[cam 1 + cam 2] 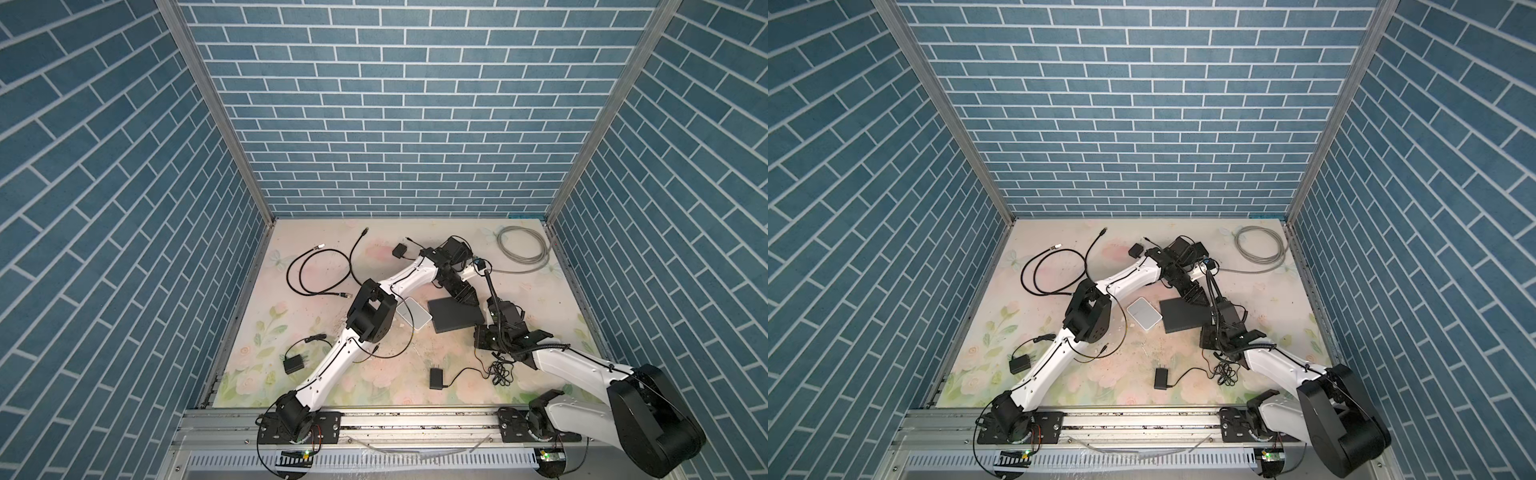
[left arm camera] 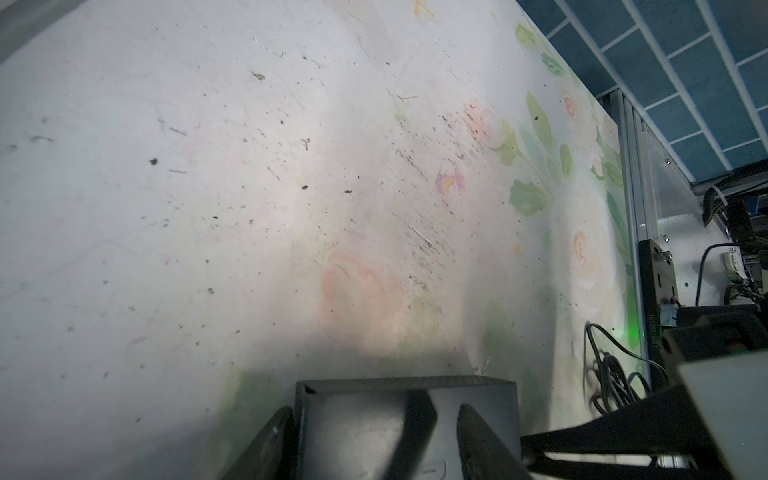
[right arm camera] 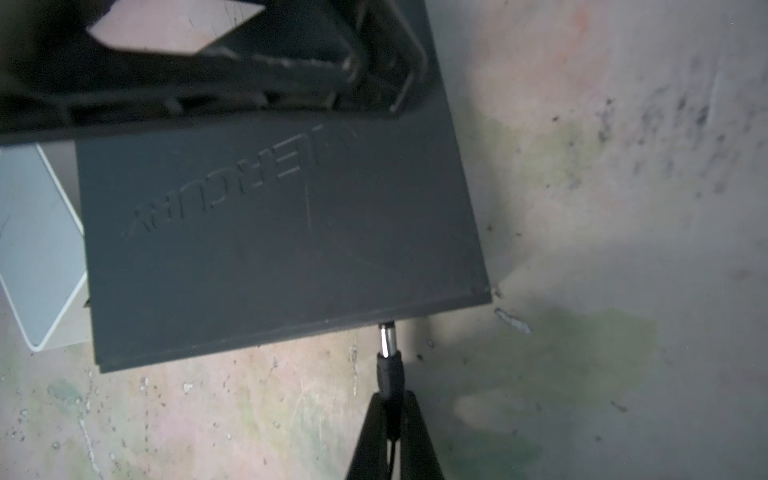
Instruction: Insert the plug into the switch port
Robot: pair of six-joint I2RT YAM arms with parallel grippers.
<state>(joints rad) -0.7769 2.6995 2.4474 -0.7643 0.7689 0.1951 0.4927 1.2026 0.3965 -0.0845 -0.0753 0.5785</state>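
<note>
In both top views the black switch point(image 1: 455, 318) point(image 1: 1183, 318) is lying flat near the middle of the flowered bench point(image 1: 540, 299). A white box point(image 1: 413, 313) is lying just beside it on the left. The left gripper point(image 1: 465, 294) is reaching across the middle and sitting over the far edge of the switch. The right gripper point(image 1: 485, 334) is standing at the near right corner of the switch. The plug is too small to make out here.

In the left wrist view the jaws of the left gripper point(image 2: 374, 411) are standing apart. One finger point(image 2: 266, 444) is lying just outside the side of the switch point(image 2: 353, 440) and the other is lying over its top face. Whether they are pressing on it, I cannot tell.

In the right wrist view the jaws of the right gripper point(image 3: 390, 399) are clamped together on the black body of the plug point(image 3: 388, 365), and its thin cable is running back between them. The plug is pointing straight out from the jaws toward the switch point(image 3: 270, 249). Its silver tip is meeting the side edge of the switch near a corner, while most of the silver barrel is showing outside. The left gripper is covering the opposite edge.
</note>
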